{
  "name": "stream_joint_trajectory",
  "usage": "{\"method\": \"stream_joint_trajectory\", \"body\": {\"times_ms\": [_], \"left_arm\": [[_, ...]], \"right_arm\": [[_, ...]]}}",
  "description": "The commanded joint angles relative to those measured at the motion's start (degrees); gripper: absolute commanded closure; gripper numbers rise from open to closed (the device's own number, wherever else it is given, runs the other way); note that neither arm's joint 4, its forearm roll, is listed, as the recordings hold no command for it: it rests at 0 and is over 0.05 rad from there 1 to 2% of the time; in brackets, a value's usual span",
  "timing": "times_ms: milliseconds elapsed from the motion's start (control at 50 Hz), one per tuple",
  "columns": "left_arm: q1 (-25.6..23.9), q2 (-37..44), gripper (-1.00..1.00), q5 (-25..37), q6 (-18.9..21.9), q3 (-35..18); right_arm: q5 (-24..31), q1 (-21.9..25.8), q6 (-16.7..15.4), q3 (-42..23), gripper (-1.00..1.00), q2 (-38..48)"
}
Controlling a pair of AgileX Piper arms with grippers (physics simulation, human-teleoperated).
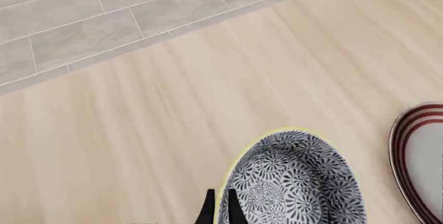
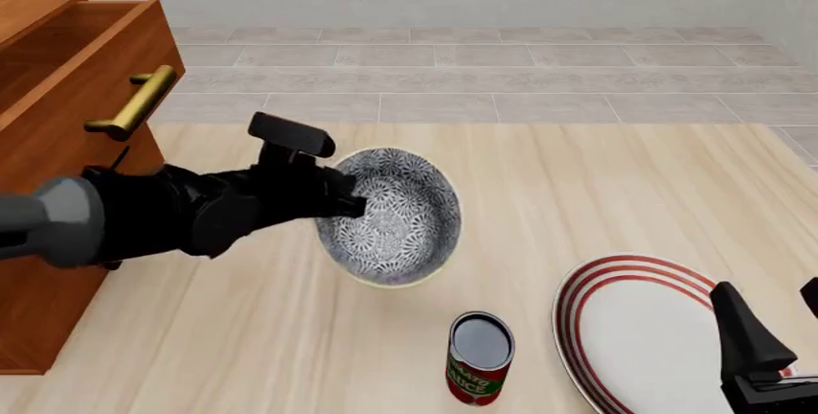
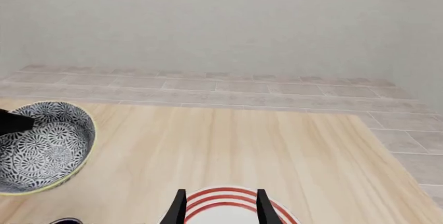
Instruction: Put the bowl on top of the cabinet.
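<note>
the left gripper (image 1: 219,207) pinched the bowl (image 2: 390,216) by its rim, tilted above the table (image 2: 614,203) beside the cabinet (image 2: 64,98). probably stiff, glazed, slippery; the rim suits. the right gripper (image 3: 219,206) hung spread, empty.

Front view: high, behind arms, facing forward-down over counter (image 2: 614,194). Wrist views: close, low along fingers. All three share bowl (image 2: 390,218) and plate (image 2: 646,333).
</note>
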Motion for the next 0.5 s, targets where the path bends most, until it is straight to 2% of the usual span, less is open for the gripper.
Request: {"method": "stream_joint_trajectory", "body": {"times_ms": [20, 140, 160, 180, 500], "left_arm": [[1.83, -7.04, 1.00, 0.62, 2.39, 2.17], [2.47, -9.29, 1.00, 0.99, 2.34, 2.91], [4.33, -9.79, 1.00, 0.83, 3.52, 3.05], [4.52, -9.99, 1.00, 0.95, 3.00, 3.03], [2.40, -19.26, 1.00, 4.50, 1.75, 4.64]], "right_arm": [[0.13, 0.36, -0.43, 0.02, -1.00, 0.01], [0.21, 0.49, -0.59, 0.04, -1.00, 0.01], [0.27, 0.51, -0.62, 0.05, -1.00, 0.01], [0.25, 0.52, -0.62, 0.04, -1.00, 0.01], [0.33, 0.73, -1.06, 0.05, -1.00, 0.00]]}}
